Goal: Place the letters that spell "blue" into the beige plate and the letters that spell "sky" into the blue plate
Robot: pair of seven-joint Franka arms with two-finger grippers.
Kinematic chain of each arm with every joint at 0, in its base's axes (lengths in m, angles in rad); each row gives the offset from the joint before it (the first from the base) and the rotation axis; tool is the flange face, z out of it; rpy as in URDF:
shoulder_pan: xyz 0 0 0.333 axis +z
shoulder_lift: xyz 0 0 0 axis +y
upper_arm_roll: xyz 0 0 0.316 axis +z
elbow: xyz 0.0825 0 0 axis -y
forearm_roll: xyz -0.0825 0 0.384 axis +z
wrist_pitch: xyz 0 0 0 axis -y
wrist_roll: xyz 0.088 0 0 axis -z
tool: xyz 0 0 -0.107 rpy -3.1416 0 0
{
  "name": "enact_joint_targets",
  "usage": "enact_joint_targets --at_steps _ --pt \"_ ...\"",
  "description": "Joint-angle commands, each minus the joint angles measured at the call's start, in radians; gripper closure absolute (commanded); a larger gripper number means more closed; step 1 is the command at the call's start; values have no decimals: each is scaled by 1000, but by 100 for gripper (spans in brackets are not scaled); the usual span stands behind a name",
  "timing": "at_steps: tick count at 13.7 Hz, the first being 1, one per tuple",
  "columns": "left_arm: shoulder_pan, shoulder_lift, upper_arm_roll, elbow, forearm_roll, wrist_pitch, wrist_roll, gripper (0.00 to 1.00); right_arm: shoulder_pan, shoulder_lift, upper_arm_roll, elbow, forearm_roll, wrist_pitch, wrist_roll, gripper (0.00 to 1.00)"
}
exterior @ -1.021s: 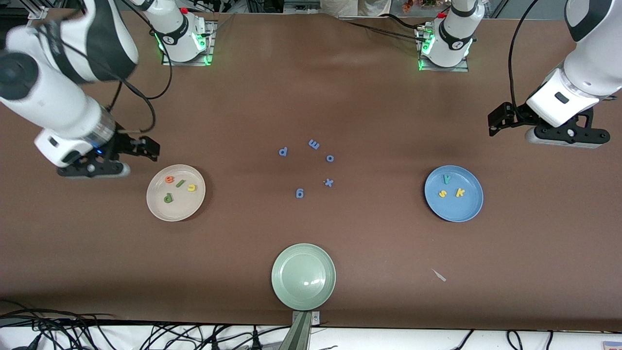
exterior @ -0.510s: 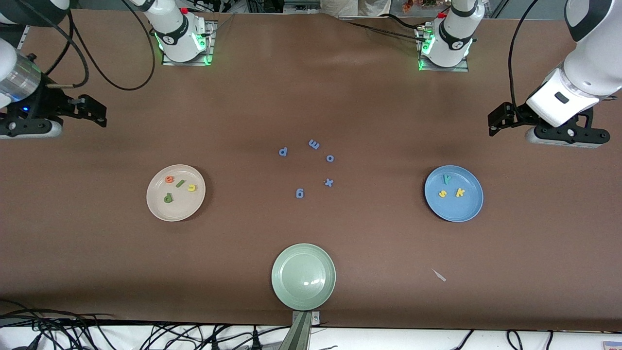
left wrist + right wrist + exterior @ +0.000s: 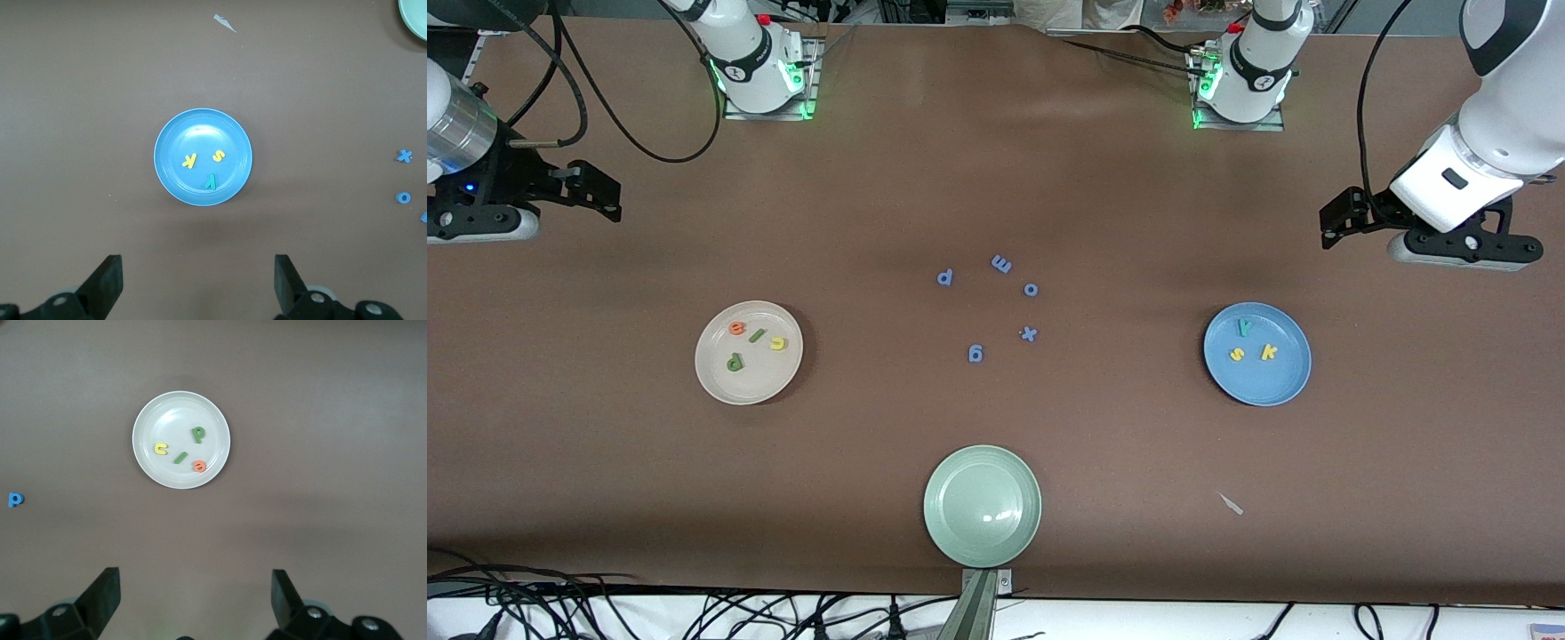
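The beige plate (image 3: 716,382) holds the orange e (image 3: 736,328), light green l (image 3: 757,335), yellow u (image 3: 777,343) and dark green p (image 3: 735,362). In the blue plate (image 3: 1272,387) lie the teal y (image 3: 1244,326), yellow s (image 3: 1237,354) and yellow k (image 3: 1268,352). My right gripper (image 3: 480,227) hangs open and empty high over the table's edge at the right arm's end; its wrist view shows the beige plate (image 3: 157,420). Over the left arm's end, my left gripper (image 3: 1463,251) is open and empty, looking down on the blue plate (image 3: 173,180).
Blue letters p (image 3: 945,277), m (image 3: 1001,263), o (image 3: 1031,290), x (image 3: 1029,334) and g (image 3: 975,354) lie at the table's middle. A pale green plate (image 3: 982,506) sits by the near edge. A small pale scrap (image 3: 1231,504) lies nearer the camera than the blue plate.
My right arm has pulled away from beside the beige plate, out toward its own end of the table, and has now nearly settled. The left arm has not moved.
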Motion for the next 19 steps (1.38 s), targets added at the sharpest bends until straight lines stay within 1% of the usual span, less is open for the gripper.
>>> enact_joint_targets --at_steps 1,3,6,14,16,19 --pt "-9 -10 9 4 -9 -5 15 0 4 16 -19 34 12 -25 -11 0" --pt "-9 -9 9 4 -9 -5 15 0 -12 16 -32 35 26 -28 -6 0" --pt "-9 -9 9 4 -9 -5 15 0 -13 11 -71 37 128 -34 24 0" --pt "-8 -9 9 4 -9 -5 20 0 -13 28 -71 39 121 -25 20 0" --pt "-7 -9 9 4 -9 -5 22 0 -2 27 -63 39 89 -22 21 0" --pt "-7 -9 9 4 -9 -5 22 0 -2 27 -62 39 81 -28 15 0"
